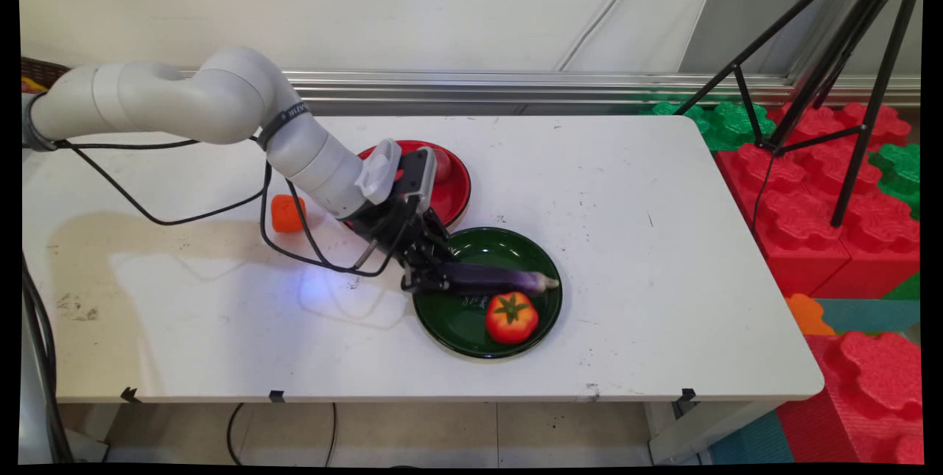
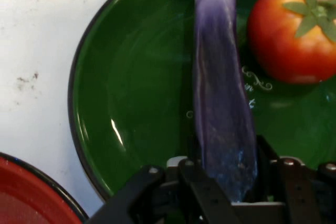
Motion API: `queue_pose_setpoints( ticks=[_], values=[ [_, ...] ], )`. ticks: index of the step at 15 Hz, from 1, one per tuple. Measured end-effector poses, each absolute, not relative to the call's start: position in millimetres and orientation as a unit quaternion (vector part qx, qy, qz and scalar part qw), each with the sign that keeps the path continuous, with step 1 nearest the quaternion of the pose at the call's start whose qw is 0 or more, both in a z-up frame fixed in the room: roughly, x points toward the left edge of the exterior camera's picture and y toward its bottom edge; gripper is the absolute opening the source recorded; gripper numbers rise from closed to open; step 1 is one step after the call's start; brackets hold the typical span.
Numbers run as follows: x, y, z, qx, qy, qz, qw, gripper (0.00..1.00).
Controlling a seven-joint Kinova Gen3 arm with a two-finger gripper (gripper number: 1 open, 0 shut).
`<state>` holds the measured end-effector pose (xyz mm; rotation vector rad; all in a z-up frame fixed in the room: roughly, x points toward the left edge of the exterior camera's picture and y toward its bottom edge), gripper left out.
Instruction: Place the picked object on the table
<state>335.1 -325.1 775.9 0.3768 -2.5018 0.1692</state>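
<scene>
Eggplant point(image 1: 501, 280) in tool point(image 1: 435, 278) above green plate point(image 1: 482, 239).

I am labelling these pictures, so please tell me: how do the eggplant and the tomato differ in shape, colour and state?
The eggplant is long, slim and purple; the tomato is round and red-orange with a green stem. The gripper is shut on the eggplant's end and the eggplant stretches across the green plate, while the tomato lies free in the plate beside it. Both are over the same plate.
</scene>
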Motion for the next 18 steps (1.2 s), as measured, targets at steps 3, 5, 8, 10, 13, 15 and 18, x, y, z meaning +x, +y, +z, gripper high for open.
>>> queue_pose_setpoints(
  ticks=[3, 5, 8, 10, 13, 15, 18],
  values=[
    [339.3, -322.9, 784.3, 0.15, -0.938, 0.064, 0.306, 0.0],
    [345.5, -319.9, 792.8, 0.156, -0.935, 0.066, 0.313, 0.0],
    [356.0, -315.5, 805.6, 0.161, -0.93, 0.07, 0.322, 0.0],
    [366.6, -312.1, 816.3, 0.166, -0.927, 0.074, 0.328, 0.0],
    [388.0, -304.3, 832.9, 0.166, -0.924, 0.079, 0.335, 0.0],
    [400.5, -299.0, 841.4, 0.165, -0.923, 0.081, 0.337, 0.0],
    [418.4, -291.5, 852.9, 0.167, -0.922, 0.083, 0.34, 0.0]
  ],
)
